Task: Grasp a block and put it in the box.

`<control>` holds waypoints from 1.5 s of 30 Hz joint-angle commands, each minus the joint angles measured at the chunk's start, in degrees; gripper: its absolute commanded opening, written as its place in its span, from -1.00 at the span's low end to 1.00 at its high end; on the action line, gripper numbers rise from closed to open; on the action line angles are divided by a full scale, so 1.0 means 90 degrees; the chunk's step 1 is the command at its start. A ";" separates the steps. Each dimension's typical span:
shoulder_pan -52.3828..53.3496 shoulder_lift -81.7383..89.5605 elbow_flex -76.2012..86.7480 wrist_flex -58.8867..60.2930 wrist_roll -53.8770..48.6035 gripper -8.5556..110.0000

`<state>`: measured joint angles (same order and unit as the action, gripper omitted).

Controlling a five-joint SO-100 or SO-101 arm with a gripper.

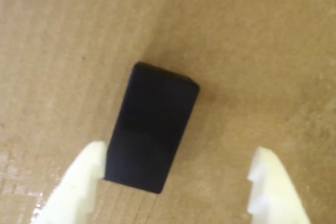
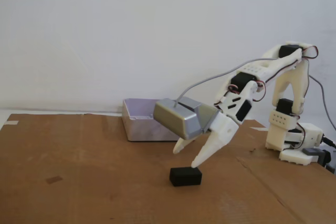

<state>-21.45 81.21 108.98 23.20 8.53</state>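
A black rectangular block (image 1: 151, 128) lies flat on the brown cardboard. In the wrist view it sits between my two white fingers, close against the left finger (image 1: 84, 177) and well apart from the right one (image 1: 273, 187). My gripper (image 1: 178, 161) is open and empty. In the fixed view the gripper (image 2: 188, 158) hangs just above the block (image 2: 185, 176), with its fingertips pointing down toward it. The grey box (image 2: 144, 124) stands behind the gripper, partly hidden by the silver wrist camera (image 2: 181, 117).
The cardboard sheet (image 2: 79, 177) covers the table. The arm's white base (image 2: 294, 140) stands at the right edge. A small dark mark (image 2: 53, 180) lies on the cardboard to the left.
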 commanded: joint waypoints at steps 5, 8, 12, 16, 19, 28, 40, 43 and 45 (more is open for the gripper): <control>0.0078 0.0254 -0.0674 -0.0283 -0.0010 -0.17; 0.0068 0.0254 -0.0674 -0.0283 0.0000 -0.14; 0.0029 0.0244 -0.0713 -0.0283 0.0010 -0.14; 0.0010 0.0244 -0.0752 -0.0283 0.0020 -0.15; 0.0000 0.0244 -0.0752 -0.0283 0.0020 -0.15; -0.0156 -0.0146 -0.1055 -0.0264 0.0020 -0.15; -0.0215 -0.0566 -0.1191 -0.0244 0.0020 -0.15; -0.0176 -0.0566 -0.1152 -0.0225 0.0020 -0.15; -0.0166 -0.0576 -0.1094 -0.0244 0.0020 -0.15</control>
<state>-23.29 73.92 103.80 23.20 8.53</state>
